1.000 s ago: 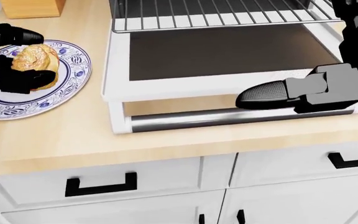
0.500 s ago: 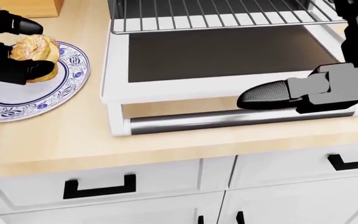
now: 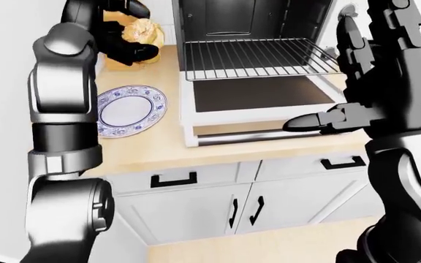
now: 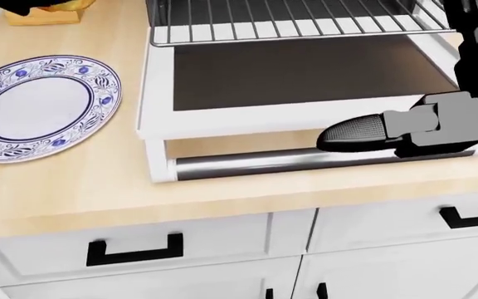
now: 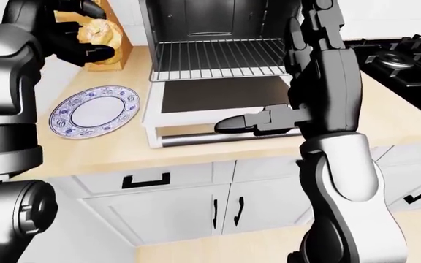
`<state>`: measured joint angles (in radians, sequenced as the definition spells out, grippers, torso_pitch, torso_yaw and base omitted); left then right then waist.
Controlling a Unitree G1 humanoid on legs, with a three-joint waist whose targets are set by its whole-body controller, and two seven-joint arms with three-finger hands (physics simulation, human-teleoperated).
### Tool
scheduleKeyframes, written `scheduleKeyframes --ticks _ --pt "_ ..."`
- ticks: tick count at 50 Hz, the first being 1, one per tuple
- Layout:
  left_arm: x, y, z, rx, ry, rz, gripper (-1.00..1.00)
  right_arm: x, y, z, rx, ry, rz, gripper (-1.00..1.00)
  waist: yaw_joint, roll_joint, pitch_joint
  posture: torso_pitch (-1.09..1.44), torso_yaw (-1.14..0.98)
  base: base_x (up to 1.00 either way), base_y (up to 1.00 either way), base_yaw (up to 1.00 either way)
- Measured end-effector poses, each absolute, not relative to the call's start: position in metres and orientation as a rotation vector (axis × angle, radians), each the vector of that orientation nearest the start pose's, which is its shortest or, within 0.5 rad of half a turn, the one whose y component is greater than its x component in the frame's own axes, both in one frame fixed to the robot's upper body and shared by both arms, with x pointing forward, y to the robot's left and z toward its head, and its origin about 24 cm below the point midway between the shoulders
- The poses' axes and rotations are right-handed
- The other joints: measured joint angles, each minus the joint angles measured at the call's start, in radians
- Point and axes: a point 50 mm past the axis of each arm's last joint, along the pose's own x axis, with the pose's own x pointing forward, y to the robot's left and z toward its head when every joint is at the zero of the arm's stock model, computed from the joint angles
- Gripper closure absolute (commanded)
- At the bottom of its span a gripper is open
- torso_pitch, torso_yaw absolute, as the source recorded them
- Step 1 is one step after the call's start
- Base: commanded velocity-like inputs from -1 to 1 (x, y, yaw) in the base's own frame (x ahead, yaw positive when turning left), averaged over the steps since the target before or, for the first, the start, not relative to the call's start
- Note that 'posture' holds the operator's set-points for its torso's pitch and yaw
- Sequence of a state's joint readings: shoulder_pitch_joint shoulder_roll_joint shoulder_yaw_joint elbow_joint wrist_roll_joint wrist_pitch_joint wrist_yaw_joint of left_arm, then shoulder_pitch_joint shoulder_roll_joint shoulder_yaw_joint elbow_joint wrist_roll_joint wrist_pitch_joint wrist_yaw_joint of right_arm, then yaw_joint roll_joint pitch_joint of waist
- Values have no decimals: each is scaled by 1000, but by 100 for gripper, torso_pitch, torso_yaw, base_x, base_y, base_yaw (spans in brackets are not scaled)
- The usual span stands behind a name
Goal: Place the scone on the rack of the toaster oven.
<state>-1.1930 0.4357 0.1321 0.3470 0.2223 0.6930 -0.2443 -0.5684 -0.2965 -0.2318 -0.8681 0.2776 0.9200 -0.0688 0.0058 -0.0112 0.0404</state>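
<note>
Already I had the scone (image 3: pixel 143 32) clamped in my left hand's (image 3: pixel 126 46) fingers, raised above the bare plate (image 3: pixel 126 109); my right hand (image 3: pixel 320 120) hovered, fingers extended, empty. Reaching the pulled-out rack (image 3: pixel 258 57) remained.

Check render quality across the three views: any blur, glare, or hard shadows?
Left-eye view: sharp, flat lighting; scone crisp in the left hand, only a soft shadow under the rack. Head view: no blur; mild sheen on the door handle, plate evenly lit. Right-eye view: right hand in focus, no glare.
</note>
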Motion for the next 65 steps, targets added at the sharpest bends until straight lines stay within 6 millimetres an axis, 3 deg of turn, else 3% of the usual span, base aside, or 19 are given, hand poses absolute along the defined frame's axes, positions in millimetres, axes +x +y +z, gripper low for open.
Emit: scheduleKeyframes --ticks 9,27,50,65 --pt "383 183 329 387 -129 30 70 227 -172 287 -94 -544 24 -100 0 -8 11 0 0 0 0 0" --pt "395 127 328 393 -154 -115 73 226 -172 284 -93 -538 26 -100 4 -20 9 0 0 0 0 0" --pt "413 81 309 380 -136 -212 75 223 -173 279 -89 -534 21 -100 5 -28 6 0 0 0 0 0" --pt "418 61 313 365 -152 -246 75 220 -177 283 -94 -544 11 -100 8 -35 5 0 0 0 0 0"
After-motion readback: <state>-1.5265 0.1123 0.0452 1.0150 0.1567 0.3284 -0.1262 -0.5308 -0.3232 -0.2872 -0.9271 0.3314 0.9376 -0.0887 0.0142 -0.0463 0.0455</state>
